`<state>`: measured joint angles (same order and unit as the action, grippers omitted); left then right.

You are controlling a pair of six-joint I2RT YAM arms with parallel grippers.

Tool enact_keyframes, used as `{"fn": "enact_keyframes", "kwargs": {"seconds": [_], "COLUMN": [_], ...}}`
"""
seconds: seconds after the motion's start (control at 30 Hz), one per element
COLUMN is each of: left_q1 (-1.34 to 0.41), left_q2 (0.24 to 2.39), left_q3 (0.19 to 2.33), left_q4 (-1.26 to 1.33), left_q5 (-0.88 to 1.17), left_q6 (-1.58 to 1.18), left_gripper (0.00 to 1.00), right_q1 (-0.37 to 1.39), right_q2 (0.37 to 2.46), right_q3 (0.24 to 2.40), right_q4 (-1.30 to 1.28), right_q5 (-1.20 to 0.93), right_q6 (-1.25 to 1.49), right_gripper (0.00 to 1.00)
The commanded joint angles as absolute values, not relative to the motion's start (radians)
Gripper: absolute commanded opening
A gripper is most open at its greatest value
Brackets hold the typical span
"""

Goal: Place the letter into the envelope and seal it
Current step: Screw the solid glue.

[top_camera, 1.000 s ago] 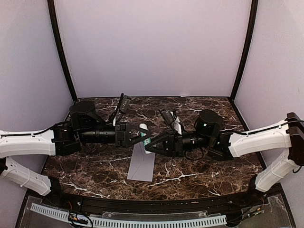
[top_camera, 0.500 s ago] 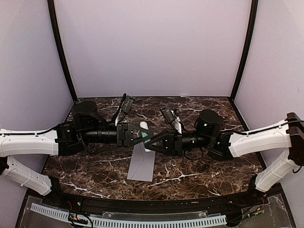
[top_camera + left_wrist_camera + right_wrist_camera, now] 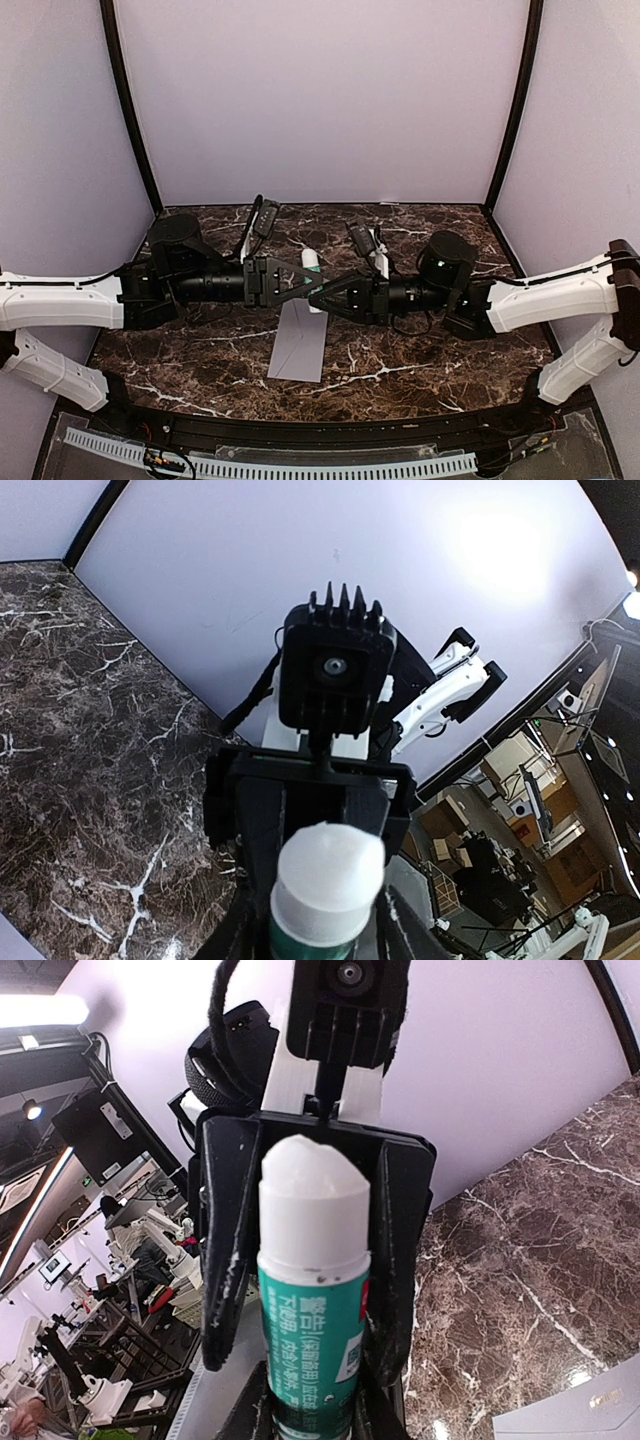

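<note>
The light-grey envelope [image 3: 298, 342] lies flat on the marble table [image 3: 430, 355], just below where the two grippers meet; a corner of the envelope [image 3: 585, 1422] also shows in the right wrist view. The letter is not in view. My right gripper [image 3: 320, 295] [image 3: 312, 1405] is shut on the green body of a glue stick [image 3: 315, 1310] [image 3: 311, 263] that stands white cap up. My left gripper [image 3: 303, 283] [image 3: 322, 935] faces it. Its jaws are open, one finger on each side of the glue stick [image 3: 325, 875] and close to it.
The grey booth walls [image 3: 320, 100] and black corner posts [image 3: 130, 110] close in the table at the back and sides. Both arms stretch level across the middle of the table, above the marble. A perforated white strip [image 3: 270, 462] runs along the near edge.
My left jaws have narrowed around the glue stick. My right gripper and the stick have shifted slightly toward the back. The envelope has not moved.
</note>
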<state>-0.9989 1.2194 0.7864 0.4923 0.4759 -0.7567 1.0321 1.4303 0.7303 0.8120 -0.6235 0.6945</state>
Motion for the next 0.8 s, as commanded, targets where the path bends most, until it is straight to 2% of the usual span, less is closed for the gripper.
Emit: {"fn": "enact_keyframes", "kwargs": {"seconds": [0.0, 0.13, 0.33, 0.53, 0.7, 0.77], "left_q1": [-1.005, -1.005, -1.005, -1.005, -1.005, -1.005], "left_q2": [1.221, 1.23, 1.233, 1.242, 1.242, 1.242], "left_q3": [0.77, 0.77, 0.77, 0.769, 0.769, 0.768], "left_q4": [0.531, 0.533, 0.544, 0.55, 0.556, 0.567], "left_q5": [0.493, 0.495, 0.49, 0.5, 0.5, 0.497], "left_q6": [-0.768, -0.771, -0.77, -0.776, -0.775, -0.775], "left_gripper": [0.38, 0.38, 0.3, 0.16, 0.09, 0.05], "right_q1": [1.023, 1.024, 1.024, 1.023, 1.015, 1.012], "right_q2": [1.404, 1.412, 1.43, 1.431, 1.435, 1.436], "right_q3": [0.723, 0.729, 0.732, 0.73, 0.724, 0.724], "right_q4": [0.876, 0.879, 0.888, 0.889, 0.909, 0.91], "right_q5": [-0.609, -0.627, -0.646, -0.637, -0.646, -0.648], "right_q6": [0.705, 0.706, 0.715, 0.715, 0.731, 0.732], "right_gripper": [0.0, 0.0, 0.0, 0.0, 0.0, 0.03]}}
